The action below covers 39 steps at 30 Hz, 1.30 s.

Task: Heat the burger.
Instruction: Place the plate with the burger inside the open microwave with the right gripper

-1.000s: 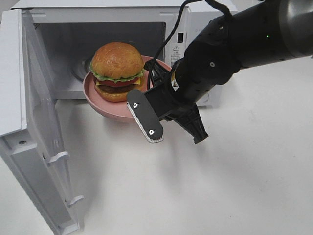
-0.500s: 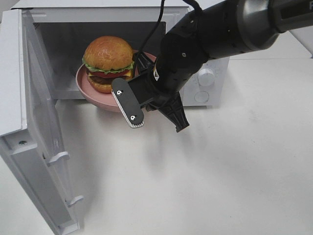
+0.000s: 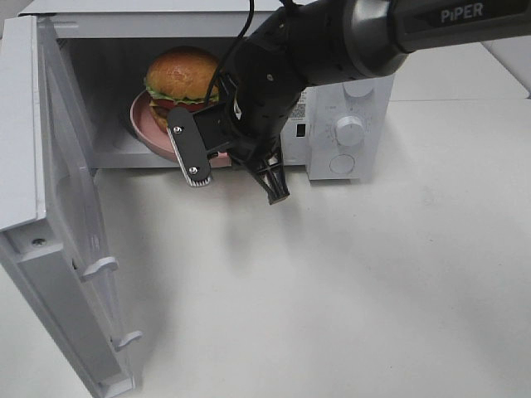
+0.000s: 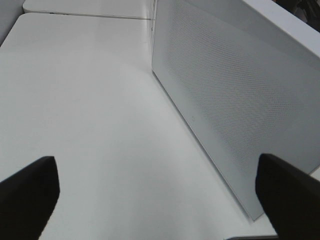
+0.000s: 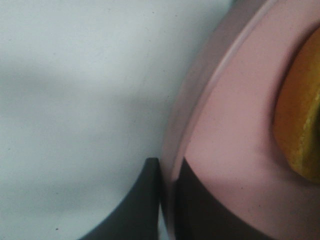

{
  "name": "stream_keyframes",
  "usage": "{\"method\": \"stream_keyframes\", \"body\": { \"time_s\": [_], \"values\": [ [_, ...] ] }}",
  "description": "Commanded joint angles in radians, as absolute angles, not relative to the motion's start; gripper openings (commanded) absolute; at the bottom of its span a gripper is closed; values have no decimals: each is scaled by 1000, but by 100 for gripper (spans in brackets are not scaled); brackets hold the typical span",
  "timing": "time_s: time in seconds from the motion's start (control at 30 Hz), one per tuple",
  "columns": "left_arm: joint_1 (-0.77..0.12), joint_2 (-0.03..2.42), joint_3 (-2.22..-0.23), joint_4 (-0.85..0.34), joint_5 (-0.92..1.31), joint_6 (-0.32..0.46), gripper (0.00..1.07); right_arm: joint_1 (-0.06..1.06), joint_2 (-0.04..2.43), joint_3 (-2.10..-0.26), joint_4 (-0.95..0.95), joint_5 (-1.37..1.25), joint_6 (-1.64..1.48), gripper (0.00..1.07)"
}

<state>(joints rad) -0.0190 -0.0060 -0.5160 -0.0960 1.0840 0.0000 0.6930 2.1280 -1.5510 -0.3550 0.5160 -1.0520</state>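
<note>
A white table carries a white microwave, its door swung wide open on the left. The burger sits on a pink plate just inside the mouth of the oven, toward the door side. I cannot tell whether the plate rests on the oven floor. The black right arm reaches in from the right, across the control panel. The right gripper has its dark fingers clamped on the plate's rim, one on each side of it, with the bun's edge close by. The left gripper hangs over bare table beside a white dotted panel of the microwave, its fingers spread wide apart and holding nothing.
</note>
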Motion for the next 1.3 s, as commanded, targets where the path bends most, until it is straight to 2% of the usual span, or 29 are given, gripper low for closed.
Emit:
{"method": "stream_keyframes", "body": {
  "time_s": [0.03,0.8,1.3],
  "values": [
    [-17,-21,-516,-105,1070,0,100,679,2133,-1604,-399,531,-994,0],
    [-17,-21,-516,-100,1070,0,100,679,2288,-1841,-427,545,-972,0],
    [-17,-21,-516,-95,1070,0,100,679,2330,-1883,-418,498,-975,0]
  ]
}}
